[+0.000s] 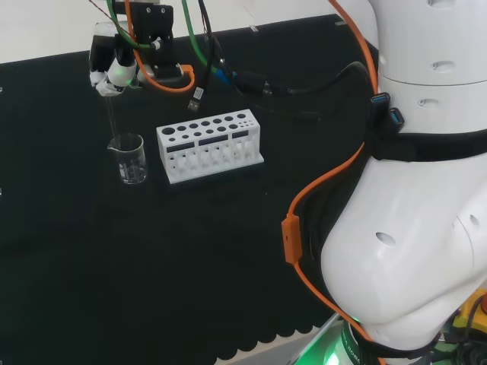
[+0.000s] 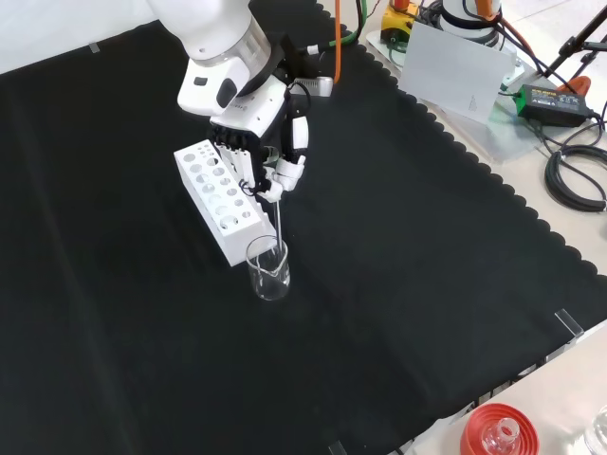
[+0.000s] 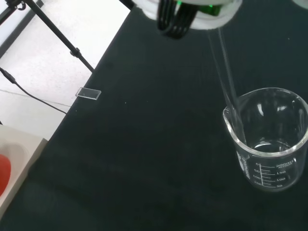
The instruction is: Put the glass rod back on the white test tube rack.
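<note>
The hand [image 1: 122, 70] [image 2: 268, 161] hovers above a clear glass beaker [image 1: 129, 158] [image 2: 268, 269] [image 3: 269, 137], its fingers curled round the top of a thin glass rod [image 1: 112, 114] [image 2: 281, 220] [image 3: 225, 72]. The rod hangs down with its lower end inside the beaker, by the rim. The white test tube rack [image 1: 208, 144] [image 2: 217, 197], with rows of round holes, stands right of the beaker in the head view; in the front view it lies up and left of the beaker, under the hand.
The arm's big white links [image 1: 415, 190] fill the right of the head view. Orange and green cables [image 1: 163, 72] trail from the wrist. Off the cloth's edge in the front view lie a red ribbed ring [image 2: 495, 431], a paper sheet [image 2: 455, 71] and cables.
</note>
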{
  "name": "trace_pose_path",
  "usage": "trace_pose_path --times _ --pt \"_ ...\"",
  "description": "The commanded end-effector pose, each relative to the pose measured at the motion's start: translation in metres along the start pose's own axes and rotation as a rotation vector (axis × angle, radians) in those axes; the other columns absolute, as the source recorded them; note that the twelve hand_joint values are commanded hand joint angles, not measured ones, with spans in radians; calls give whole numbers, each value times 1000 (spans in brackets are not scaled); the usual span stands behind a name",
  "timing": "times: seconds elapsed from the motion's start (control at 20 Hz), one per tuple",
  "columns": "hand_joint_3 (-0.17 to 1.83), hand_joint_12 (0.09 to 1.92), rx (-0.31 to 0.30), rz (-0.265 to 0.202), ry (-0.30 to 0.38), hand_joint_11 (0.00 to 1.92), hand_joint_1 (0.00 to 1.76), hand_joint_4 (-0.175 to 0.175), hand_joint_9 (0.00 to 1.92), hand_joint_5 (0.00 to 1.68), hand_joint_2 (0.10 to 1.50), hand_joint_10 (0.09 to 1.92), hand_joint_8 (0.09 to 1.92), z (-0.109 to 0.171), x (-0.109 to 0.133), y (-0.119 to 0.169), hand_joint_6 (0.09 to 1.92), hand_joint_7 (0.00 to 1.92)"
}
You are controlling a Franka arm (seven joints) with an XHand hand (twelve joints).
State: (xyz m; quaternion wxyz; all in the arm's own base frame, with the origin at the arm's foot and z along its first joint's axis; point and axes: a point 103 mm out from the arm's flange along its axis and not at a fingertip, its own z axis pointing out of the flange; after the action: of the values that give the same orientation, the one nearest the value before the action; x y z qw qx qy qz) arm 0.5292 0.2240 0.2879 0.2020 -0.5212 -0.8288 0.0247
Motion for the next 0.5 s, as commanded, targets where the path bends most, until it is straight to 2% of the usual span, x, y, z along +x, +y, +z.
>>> trace_pose_path --times 0.05,0.5 --pt "507 725 -7 -8 8 1615 1303 -175 1764 1053 806 557 1025 1 -2 0 713 1200" --pt "507 724 -8 -8 10 1615 1304 -175 1763 1054 806 556 1024 2 -4 1 712 1200"
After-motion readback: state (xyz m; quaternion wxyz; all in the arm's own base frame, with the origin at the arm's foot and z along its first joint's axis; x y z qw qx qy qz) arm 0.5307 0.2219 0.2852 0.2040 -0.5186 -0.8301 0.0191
